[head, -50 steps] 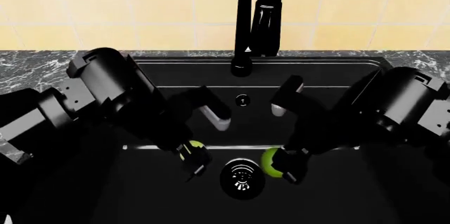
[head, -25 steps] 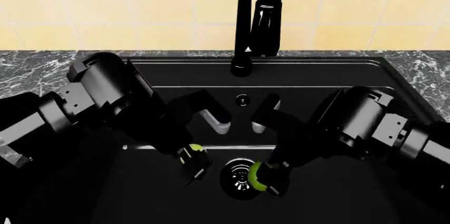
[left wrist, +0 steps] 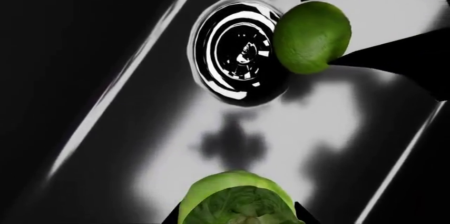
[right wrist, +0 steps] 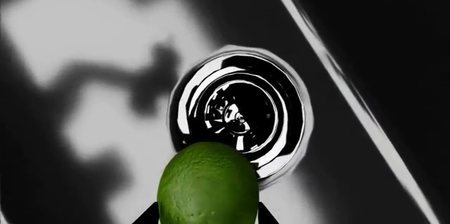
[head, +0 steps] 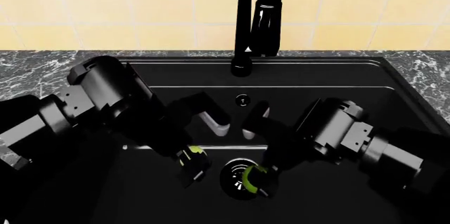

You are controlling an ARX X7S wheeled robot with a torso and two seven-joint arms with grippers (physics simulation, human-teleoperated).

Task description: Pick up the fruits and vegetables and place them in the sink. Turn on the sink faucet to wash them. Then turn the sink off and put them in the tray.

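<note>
Down in the sink, the round chrome drain gleams against the dark floor. A smooth green lime sits at the drain's edge, overlapping its rim, with dark gripper fingers on either side of it. Close to the camera, a paler leafy sprout fills the lower edge, dark finger tips flanking it.
</note>
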